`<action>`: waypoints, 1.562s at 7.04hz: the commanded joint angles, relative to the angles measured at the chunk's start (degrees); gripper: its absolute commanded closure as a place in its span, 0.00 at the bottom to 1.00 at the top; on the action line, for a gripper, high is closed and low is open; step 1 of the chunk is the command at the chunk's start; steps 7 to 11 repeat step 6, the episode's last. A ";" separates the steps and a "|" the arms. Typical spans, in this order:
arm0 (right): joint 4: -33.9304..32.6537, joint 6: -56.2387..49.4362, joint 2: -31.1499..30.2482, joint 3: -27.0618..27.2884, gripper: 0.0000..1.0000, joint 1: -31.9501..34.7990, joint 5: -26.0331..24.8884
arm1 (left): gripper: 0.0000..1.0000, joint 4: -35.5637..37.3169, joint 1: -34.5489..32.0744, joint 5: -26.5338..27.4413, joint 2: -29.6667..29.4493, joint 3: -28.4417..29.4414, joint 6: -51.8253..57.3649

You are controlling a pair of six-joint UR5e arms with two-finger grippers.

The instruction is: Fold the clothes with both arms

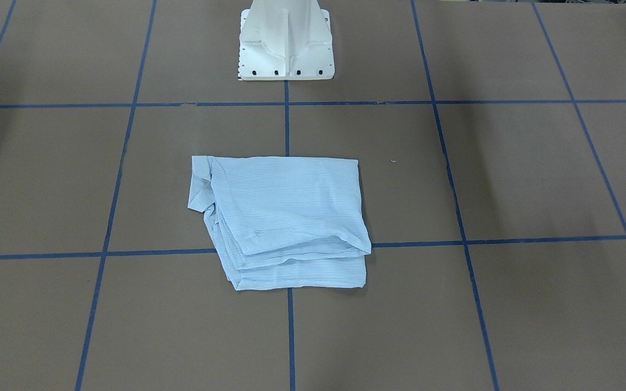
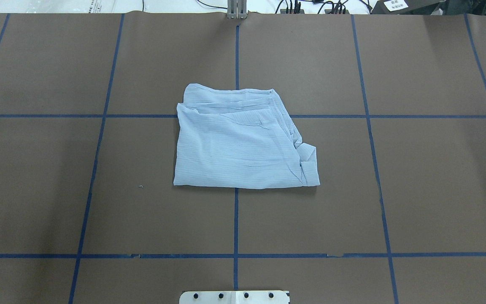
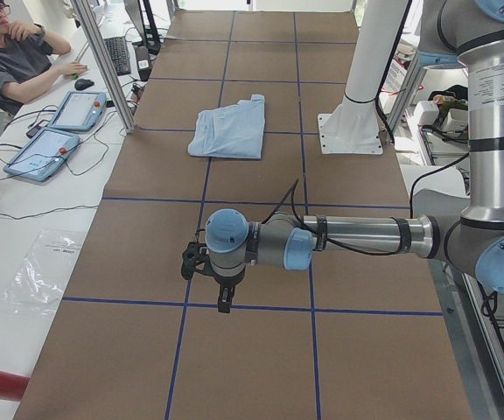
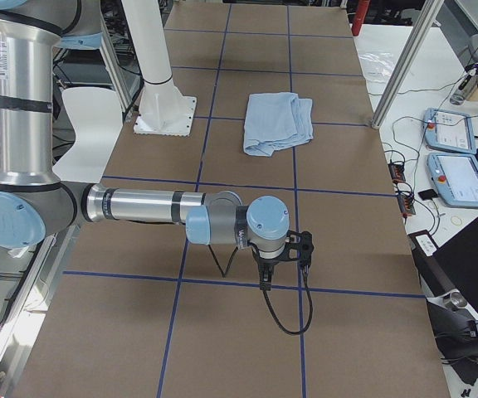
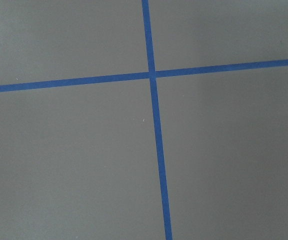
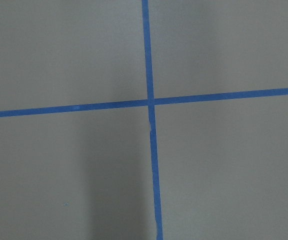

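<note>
Shirt (image 2: 243, 141) folded square; task appears all but done.
It lies stacked at the middle of your table (image 2: 99, 190). Left gripper (image 3: 224, 303) and right gripper (image 4: 265, 280) hang well apart from it; whether spread or pressed together cannot be told.

Pale-blue shirt (image 1: 286, 217), folded flat at table (image 1: 508, 174) centre, left arm (image 3: 366, 234), right arm (image 4: 139, 205) well away

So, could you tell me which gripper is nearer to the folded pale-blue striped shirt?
Neither clearly. The left gripper hangs by a tape crossing far out on the robot's left, the right gripper likewise on its right; the folded pale-blue striped shirt lies about midway.
</note>
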 commanded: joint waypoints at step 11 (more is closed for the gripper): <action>-0.08 0.07 0.13 2.54 0.00 -0.09 -3.69 | 0.00 0.07 -0.09 3.41 0.25 -1.69 0.01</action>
